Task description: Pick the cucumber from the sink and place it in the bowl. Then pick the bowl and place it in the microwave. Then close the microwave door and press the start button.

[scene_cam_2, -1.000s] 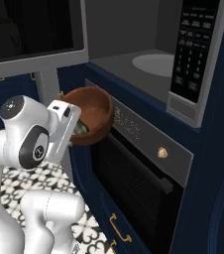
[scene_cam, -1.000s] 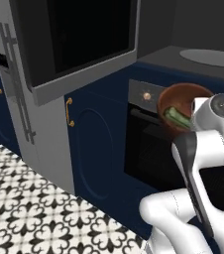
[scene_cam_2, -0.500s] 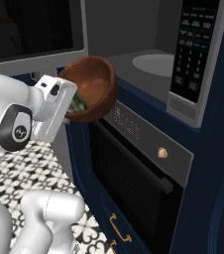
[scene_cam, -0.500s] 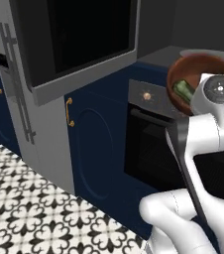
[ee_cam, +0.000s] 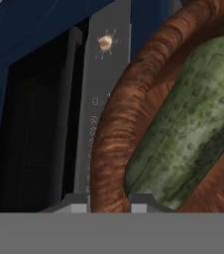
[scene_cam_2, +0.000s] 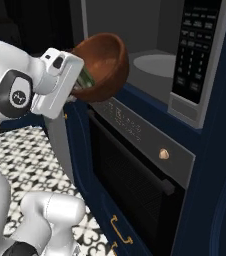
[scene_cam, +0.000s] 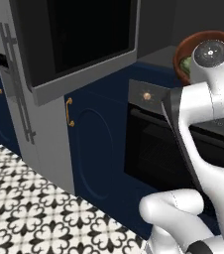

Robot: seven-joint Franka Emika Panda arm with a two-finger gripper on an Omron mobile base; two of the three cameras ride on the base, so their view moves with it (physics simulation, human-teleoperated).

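your hand (ee_cam: 109,201) pinching the bowl (scene_cam_2: 102,62) rim, one fingertip each side | cucumber (ee_cam: 193,119) lying inside bowl, just past the fingertips | bowl held tilted above oven (scene_cam_2: 135,175) panel, in front of open microwave (scene_cam_2: 195,55) cavity

navy blue cabinets with small brass handles (scene_cam: 70,112) stand over black-and-white patterned floor tiles (scene_cam: 29,213), dimly lit.

We see a black built-in oven (scene_cam_2: 135,185) with brass knob (scene_cam_2: 164,154), navy cabinets (scene_cam: 91,144), patterned black-and-white tile floor (scene_cam: 29,213).
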